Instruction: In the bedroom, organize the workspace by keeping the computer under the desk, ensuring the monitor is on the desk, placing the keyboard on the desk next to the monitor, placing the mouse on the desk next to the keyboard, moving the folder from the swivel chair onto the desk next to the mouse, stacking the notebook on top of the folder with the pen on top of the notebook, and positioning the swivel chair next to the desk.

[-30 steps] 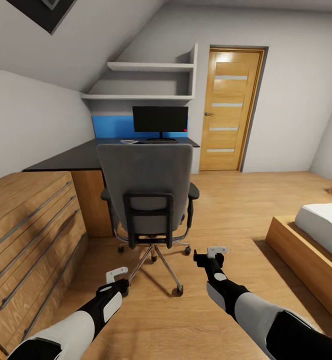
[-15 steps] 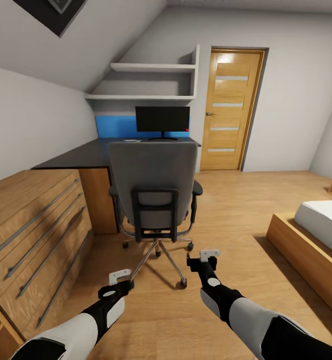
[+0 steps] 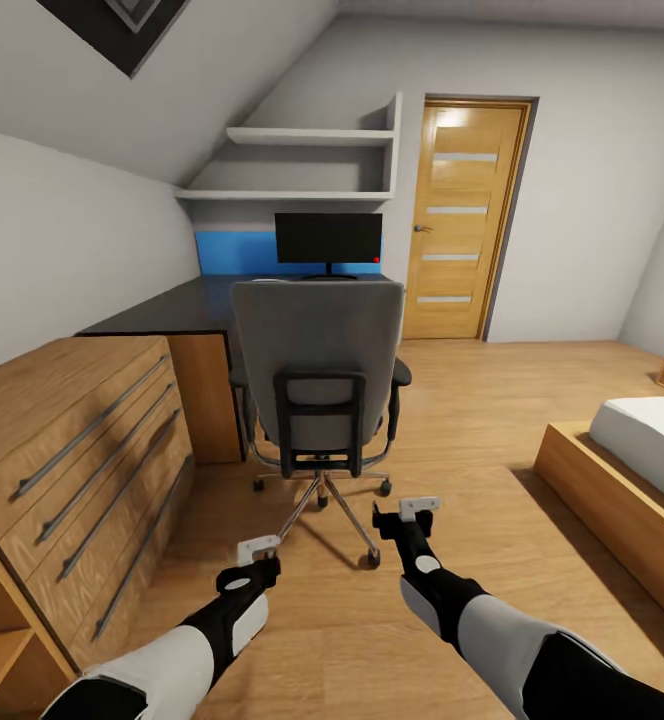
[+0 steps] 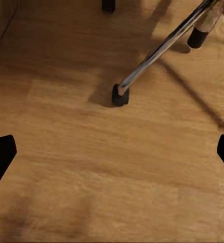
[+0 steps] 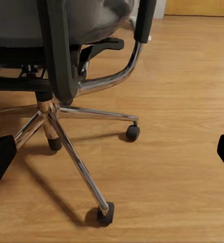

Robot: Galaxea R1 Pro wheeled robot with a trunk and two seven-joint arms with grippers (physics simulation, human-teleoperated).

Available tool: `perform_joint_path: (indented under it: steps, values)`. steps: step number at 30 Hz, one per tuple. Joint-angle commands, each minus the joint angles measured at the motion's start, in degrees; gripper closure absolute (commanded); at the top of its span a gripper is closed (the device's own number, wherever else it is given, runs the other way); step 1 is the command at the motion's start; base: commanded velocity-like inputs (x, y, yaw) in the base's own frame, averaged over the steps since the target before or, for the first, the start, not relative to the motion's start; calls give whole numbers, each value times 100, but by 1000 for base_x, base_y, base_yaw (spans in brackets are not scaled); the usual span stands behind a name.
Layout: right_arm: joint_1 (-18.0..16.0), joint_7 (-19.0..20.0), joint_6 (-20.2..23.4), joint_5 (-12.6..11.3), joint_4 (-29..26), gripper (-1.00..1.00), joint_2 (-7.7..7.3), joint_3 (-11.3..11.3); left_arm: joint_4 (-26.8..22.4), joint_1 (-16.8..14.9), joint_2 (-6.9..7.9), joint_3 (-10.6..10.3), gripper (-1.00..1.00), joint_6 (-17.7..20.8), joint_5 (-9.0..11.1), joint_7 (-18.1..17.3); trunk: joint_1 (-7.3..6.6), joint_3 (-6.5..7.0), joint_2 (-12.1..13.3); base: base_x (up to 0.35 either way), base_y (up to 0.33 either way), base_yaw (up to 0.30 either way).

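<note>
Grey padded swivel chair (image 3: 317, 350) with dark frame and armrests, on a chrome star base with black casters. Glossy black desk (image 3: 172, 308) with a blue back panel; black monitor (image 3: 329, 238) (one small red dot at its lower corner). Light wooden drawer chest (image 3: 82, 450) with grey bar handles. Honey-coloured door (image 3: 465, 220) with pale glazed strips. Warm wood-grain floor (image 3: 452, 420); pale grey walls (image 3: 52, 240).

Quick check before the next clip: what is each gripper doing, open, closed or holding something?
Left gripper: open, holding nothing, above the floor.
Right gripper: open, holding nothing, near the swivel chair base.
</note>
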Motion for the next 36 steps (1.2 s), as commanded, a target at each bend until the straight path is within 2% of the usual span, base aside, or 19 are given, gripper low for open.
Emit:
perform_joint_path:
  steps: [1,2,3,4,8,12,14,17,19,23,36]
  values:
    - [-7,-35,-4,-34,-18,-100,7,44,-180,-3,-31,-57,-100,36,48,36,-1,-6,-2,0,0,0]
    - [-8,-36,15,-34,-33,-100,9,42,-291,-3,-31,-63,-100,87,39,46,-1,-6,-2,0,0,0]
    - [-17,-39,142,-37,-104,-100,14,38,-661,-3,-31,-76,-100,330,-27,105,-1,-6,-2,0,0,0]
    - [-19,-38,215,-38,-142,-100,15,37,-787,-3,-31,-79,-100,438,-60,128,-1,-6,-2,0,0,0]
    - [-44,-20,853,-49,-566,-100,14,27,-1588,-3,-31,-83,-100,1255,-205,205,-1,-6,-2,0,0,0]
    - [-54,-16,1071,-59,-852,-100,7,8,-1904,-3,-31,-65,-100,1464,-233,206,-1,-6,-2,0,0,0]
    - [-55,-10,1090,-69,-882,-100,3,2,-1898,-3,-31,-60,-100,1438,-234,187,-1,-6,-2,0,0,0]
    - [-54,-6,1069,-73,-851,-100,6,11,-1634,-3,-31,-80,-100,1131,-253,164,-1,-6,-2,0,0,0]
    - [-55,-11,995,-77,-799,-100,2,14,-1419,-3,-31,-142,-100,551,-258,152,-1,-6,-2,0,0,0]
    - [-50,-14,943,-82,-716,-100,-1,16,-1290,-3,-31,-193,-100,79,-259,152,-1,-6,-2,0,0,0]
    - [-31,16,854,-29,-598,-100,10,58,-1222,-3,-31,-251,-100,-91,-258,145,-1,-6,-2,130,0,0]
